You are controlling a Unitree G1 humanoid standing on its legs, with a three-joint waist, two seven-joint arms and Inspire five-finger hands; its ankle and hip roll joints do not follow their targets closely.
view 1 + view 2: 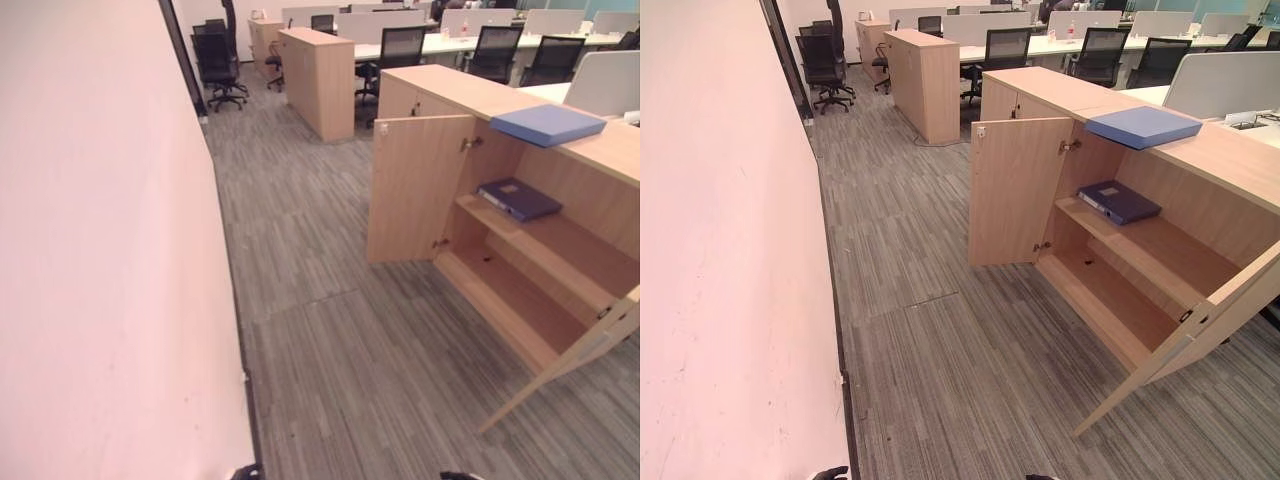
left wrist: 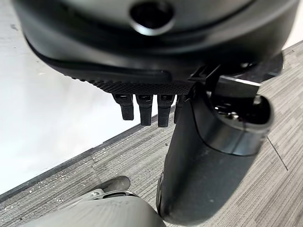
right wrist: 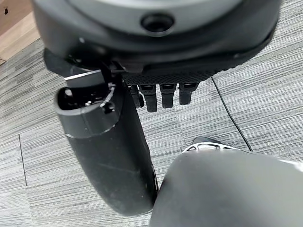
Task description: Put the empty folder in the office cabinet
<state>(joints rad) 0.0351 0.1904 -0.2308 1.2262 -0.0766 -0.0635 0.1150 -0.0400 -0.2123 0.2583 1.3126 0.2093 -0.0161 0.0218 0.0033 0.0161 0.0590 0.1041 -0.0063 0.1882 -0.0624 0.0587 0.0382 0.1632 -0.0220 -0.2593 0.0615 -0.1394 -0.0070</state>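
Note:
A low wooden office cabinet [image 1: 560, 150] stands at the right with both doors open; its left door [image 1: 418, 188] swings out toward the aisle. A light blue folder [image 1: 548, 124] lies flat on the cabinet top. A dark blue folder [image 1: 518, 198] lies flat on the upper shelf inside. The lower shelf [image 1: 1100, 300] is bare. My left hand [image 2: 142, 52] hangs over the grey carpet, fingers [image 2: 144, 109] straight and holding nothing. My right hand [image 3: 161, 52] hangs the same way, with relaxed fingers [image 3: 163, 98] and an empty grasp. Both hands are far from the cabinet.
A pale wall [image 1: 100, 250] runs along the whole left side. The cabinet's right door [image 1: 585, 350] juts into the near floor. Another low wooden cabinet [image 1: 318, 80] stands further down the aisle, with black office chairs [image 1: 218, 60] and white desks [image 1: 450, 42] behind.

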